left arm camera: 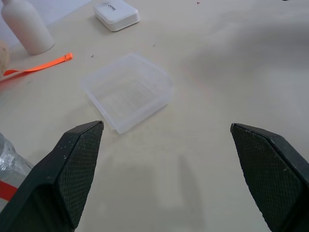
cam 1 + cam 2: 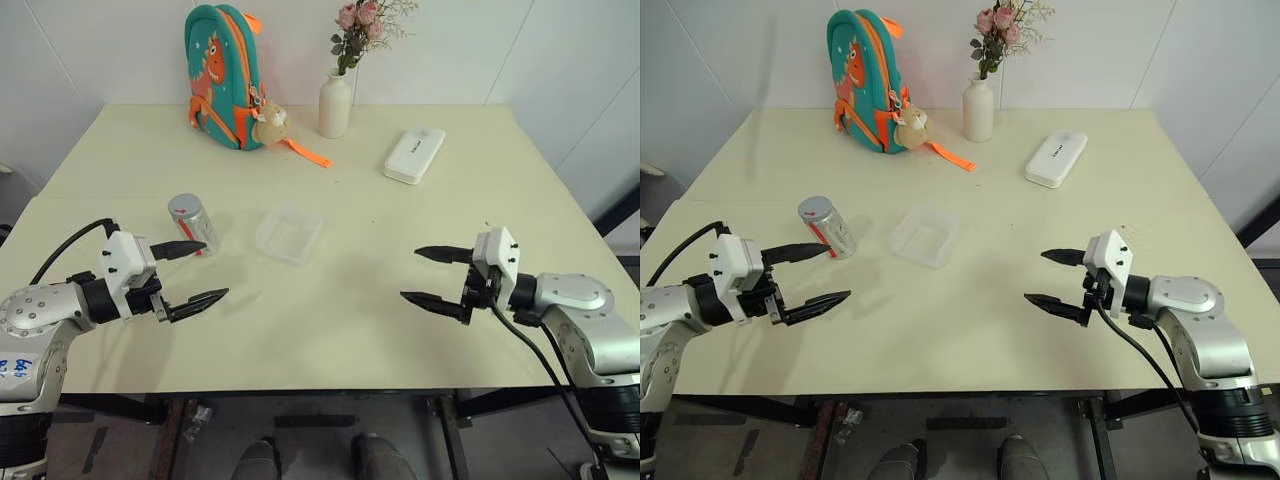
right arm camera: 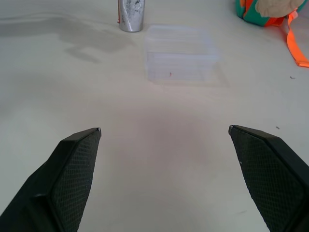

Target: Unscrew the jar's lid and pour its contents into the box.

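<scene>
Toward the left side of the bench (image 2: 330, 340), roughly midway between its near and far edges, the jar (image 2: 193, 223) is seen standing upright, silvery with a red mark on its side and its lid (image 2: 184, 204) in place on top. Just to its right, near the middle of the bench, the box (image 2: 290, 234) is set, a shallow clear tray with rounded corners; nothing can be made out inside it. The two are placed close together but apart.

Nearer the front edge, the left hand (image 2: 190, 273) is held beside the jar, its two black fingers spread wide with nothing between them; the upper fingertip is seen just in front of the jar, and whether they touch cannot be told. The right hand (image 2: 433, 277) is held well apart from both, toward the right side of the bench, its fingers likewise spread wide and empty.

Along the far edge a teal backpack (image 2: 224, 77), a white vase (image 2: 336, 104) of pink flowers and a white oblong case (image 2: 414, 154) are ranged.
</scene>
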Controlling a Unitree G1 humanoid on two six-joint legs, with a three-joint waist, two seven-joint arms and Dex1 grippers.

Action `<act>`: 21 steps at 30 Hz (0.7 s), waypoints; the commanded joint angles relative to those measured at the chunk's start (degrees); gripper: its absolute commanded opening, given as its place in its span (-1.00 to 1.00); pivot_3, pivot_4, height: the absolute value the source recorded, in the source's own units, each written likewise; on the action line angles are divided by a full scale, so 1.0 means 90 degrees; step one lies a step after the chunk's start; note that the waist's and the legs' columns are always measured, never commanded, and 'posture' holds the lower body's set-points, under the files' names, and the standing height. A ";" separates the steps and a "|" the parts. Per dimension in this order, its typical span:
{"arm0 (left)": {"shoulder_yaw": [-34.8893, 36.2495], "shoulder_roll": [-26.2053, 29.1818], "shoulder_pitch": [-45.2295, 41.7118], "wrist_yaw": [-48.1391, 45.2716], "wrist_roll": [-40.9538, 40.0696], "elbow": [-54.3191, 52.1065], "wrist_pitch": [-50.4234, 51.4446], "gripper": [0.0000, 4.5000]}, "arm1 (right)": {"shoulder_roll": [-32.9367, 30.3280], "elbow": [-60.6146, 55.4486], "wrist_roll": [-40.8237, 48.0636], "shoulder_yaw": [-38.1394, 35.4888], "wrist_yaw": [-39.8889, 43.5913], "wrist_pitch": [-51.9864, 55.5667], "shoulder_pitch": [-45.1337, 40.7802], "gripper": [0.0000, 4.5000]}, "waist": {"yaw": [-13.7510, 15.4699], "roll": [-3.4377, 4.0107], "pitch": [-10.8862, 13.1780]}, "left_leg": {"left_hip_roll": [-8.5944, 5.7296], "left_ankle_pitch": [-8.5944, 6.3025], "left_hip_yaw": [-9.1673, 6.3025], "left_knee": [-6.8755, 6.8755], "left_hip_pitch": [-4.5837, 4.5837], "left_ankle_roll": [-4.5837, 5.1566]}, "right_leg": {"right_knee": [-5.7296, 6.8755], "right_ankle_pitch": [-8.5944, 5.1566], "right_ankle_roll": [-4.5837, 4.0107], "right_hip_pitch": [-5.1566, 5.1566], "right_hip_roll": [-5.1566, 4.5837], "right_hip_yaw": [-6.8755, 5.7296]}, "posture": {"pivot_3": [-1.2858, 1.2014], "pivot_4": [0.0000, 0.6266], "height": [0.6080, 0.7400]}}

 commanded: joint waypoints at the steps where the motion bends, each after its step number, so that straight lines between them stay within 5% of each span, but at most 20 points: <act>1: 0.0269 -0.0057 0.0160 0.0227 0.0037 -0.0295 -0.0068 1.00 | 0.0061 -0.0152 0.0128 -0.0070 -0.0007 -0.0089 -0.0059 0.98 | 0.0000 -0.0004 0.0002 | 0.0000 0.0000 0.0000 0.0003 0.0000 0.0000 | 0.0000 0.0000 0.0000 0.0000 0.0000 0.0001 | 0.03 -0.52 1.00; 10: 0.0909 -0.0833 0.0872 0.1682 0.0374 -0.0610 -0.0112 1.00 | 0.0710 0.0639 -0.0121 0.0434 0.0195 -0.0714 -0.0627 0.98 | -0.0038 -0.0005 0.0002 | 0.0000 -0.0001 0.0004 0.0009 -0.0001 0.0003 | 0.0001 0.0007 0.0010 -0.0001 0.0000 0.0007 | 0.03 -0.52 1.00; 16: 0.0646 -0.2089 0.0425 0.3871 0.1241 -0.0308 0.0020 1.00 | 0.1486 0.0969 -0.0122 0.0719 -0.0039 -0.0689 -0.1526 0.98 | -0.0038 -0.0008 0.0001 | 0.0000 -0.0001 -0.0001 0.0040 -0.0002 0.0003 | 0.0026 0.0013 0.0018 0.0001 0.0002 0.0007 | 0.03 -0.52 1.00; 21: 0.0344 -0.2399 -0.0270 0.4320 0.1638 0.0449 -0.0265 1.00 | 0.1902 0.0666 -0.0095 0.0873 -0.0325 -0.0451 -0.1847 0.98 | 0.0018 -0.0011 0.0001 | -0.0002 -0.0001 -0.0005 0.0072 -0.0004 0.0003 | 0.0049 0.0019 0.0021 0.0003 0.0006 0.0006 | 0.03 -0.52 1.00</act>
